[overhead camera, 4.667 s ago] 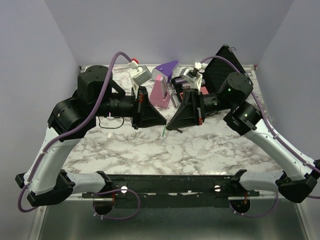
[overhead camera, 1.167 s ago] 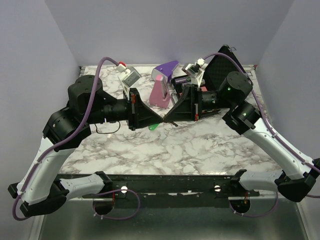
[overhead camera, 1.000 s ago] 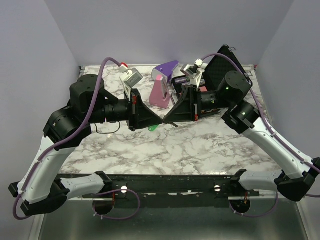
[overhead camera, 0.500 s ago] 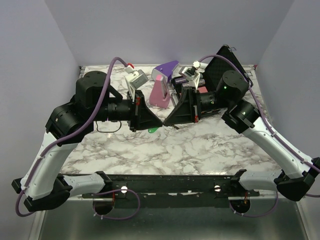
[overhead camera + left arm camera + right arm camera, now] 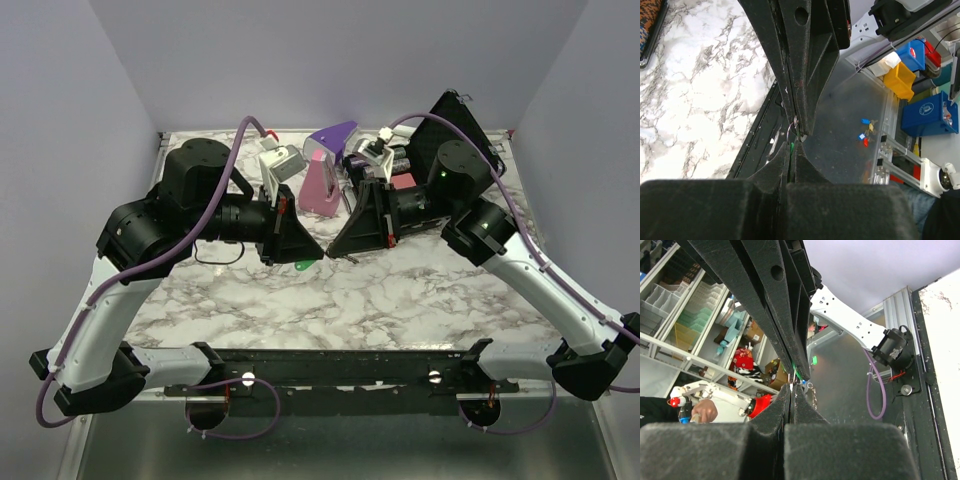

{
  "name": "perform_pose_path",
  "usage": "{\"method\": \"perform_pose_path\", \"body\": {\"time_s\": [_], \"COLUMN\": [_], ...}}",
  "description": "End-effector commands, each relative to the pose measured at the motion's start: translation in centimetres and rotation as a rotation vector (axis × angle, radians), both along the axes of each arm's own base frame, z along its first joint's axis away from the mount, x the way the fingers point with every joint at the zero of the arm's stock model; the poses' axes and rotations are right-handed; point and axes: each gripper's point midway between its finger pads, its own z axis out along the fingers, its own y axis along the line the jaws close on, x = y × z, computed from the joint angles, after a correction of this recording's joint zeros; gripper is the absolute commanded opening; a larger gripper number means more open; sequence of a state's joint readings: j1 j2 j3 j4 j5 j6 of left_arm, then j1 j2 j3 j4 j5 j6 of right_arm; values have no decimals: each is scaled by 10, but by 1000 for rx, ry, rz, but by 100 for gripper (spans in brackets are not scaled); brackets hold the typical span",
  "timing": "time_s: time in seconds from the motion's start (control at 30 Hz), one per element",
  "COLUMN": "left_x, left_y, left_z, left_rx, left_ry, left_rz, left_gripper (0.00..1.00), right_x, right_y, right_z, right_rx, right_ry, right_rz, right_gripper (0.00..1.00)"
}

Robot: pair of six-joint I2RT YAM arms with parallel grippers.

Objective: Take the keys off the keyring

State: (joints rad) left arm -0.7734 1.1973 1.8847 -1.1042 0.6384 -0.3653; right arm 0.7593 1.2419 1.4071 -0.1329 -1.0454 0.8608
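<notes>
In the top view my two grippers meet tip to tip above the middle of the marble table (image 5: 400, 300). My left gripper (image 5: 320, 250) is shut on the green key (image 5: 303, 264), whose head sticks out below its tip. In the left wrist view a green sliver of the key (image 5: 791, 149) shows between my shut fingers. My right gripper (image 5: 332, 251) is shut on the thin metal keyring (image 5: 799, 382), a silvery bit at its fingertips. The ring (image 5: 792, 131) also shows in the left wrist view, between the two gripper tips. Other keys are too small to make out.
A purple-and-pink wedge-shaped object (image 5: 325, 175) stands behind the grippers at the back of the table. A black pad (image 5: 455, 125) leans at the back right. A thin black cable loop (image 5: 215, 255) lies under the left arm.
Earlier the grippers' tips were nearly touching, with the green key hanging at the right gripper's tip. Now their tips touch, and the left arm has swung slightly with the key in it.
</notes>
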Motion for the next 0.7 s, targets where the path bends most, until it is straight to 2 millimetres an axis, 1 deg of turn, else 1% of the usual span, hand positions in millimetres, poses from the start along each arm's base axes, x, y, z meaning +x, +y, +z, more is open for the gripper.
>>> {"method": "perform_pose_path", "body": {"time_s": [0.0,0.2,0.67], "left_x": [-5,-8,-10], "left_y": [6,6,6], "left_z": [-14,-11,-17], "left_rx": [58,55,80], "left_ry": [33,30,20], "left_rz": [-14,-29,-47], "left_gripper": [0,0,0], "right_x": [-13,-16,-27], "right_y": [-7,-8,-16], "right_z": [18,15,4], "right_rx": [35,22,-29], "right_ry": [-41,-26,5], "right_rz": [56,81,145], "right_gripper": [1,1,1]}}
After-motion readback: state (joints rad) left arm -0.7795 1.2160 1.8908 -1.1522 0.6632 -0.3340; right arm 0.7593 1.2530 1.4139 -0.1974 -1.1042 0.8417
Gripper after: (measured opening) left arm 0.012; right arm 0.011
